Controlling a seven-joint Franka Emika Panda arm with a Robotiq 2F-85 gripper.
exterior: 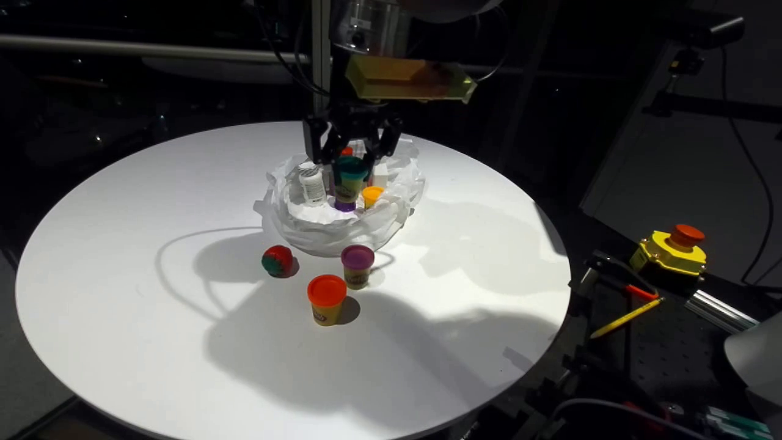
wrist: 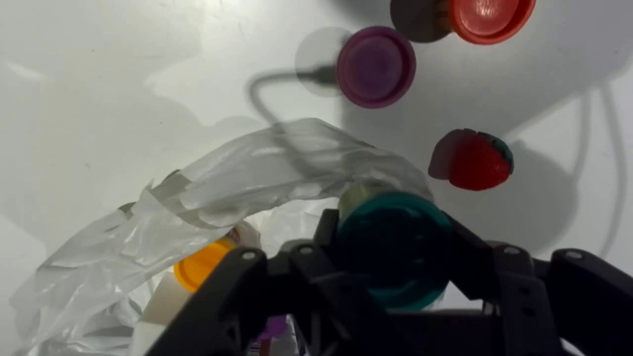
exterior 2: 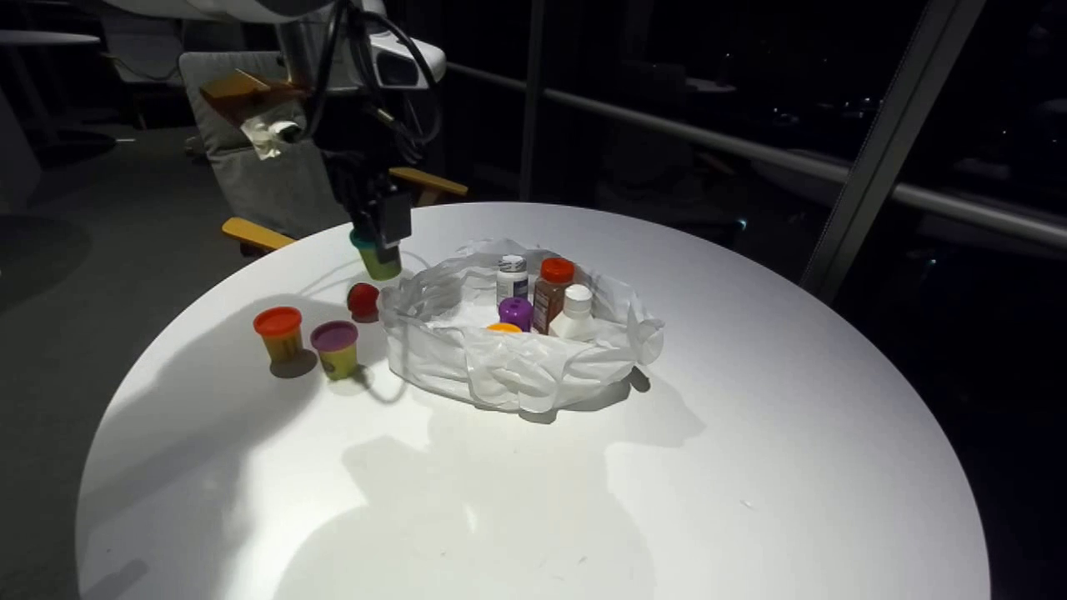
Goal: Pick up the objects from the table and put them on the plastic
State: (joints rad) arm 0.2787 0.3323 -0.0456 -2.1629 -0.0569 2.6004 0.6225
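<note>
Teal-lidded cup (exterior 2: 377, 267) is hanging clamped in my gripper (exterior: 351, 165), jaws standing partly apart; I am holding it aloft near the plastic (exterior 2: 517, 367); a red-lidded cup (exterior: 327, 299) and a purple-lidded cup (exterior: 357, 267) are standing outside.

Darkness beyond brightly lit tabletop (exterior 2: 792, 467) | broad shadows (exterior: 293, 354) | sheen on plastic (wrist: 247, 173)

1. Plastic (exterior 2: 513, 371): wrinkled, translucent; containing white bottles (exterior 2: 512, 287), red-capped bottle (exterior 2: 548, 302), orange-lidded cup (exterior 2: 503, 328).
2. Teal-lidded cup (exterior 2: 380, 267): aloft, 10 o'clock from plastic in an exterior view.
3. Red-lidded cup (exterior 2: 280, 332), purple-lidded cup (exterior 2: 337, 350): upright, 9 o'clock, same view.
</note>
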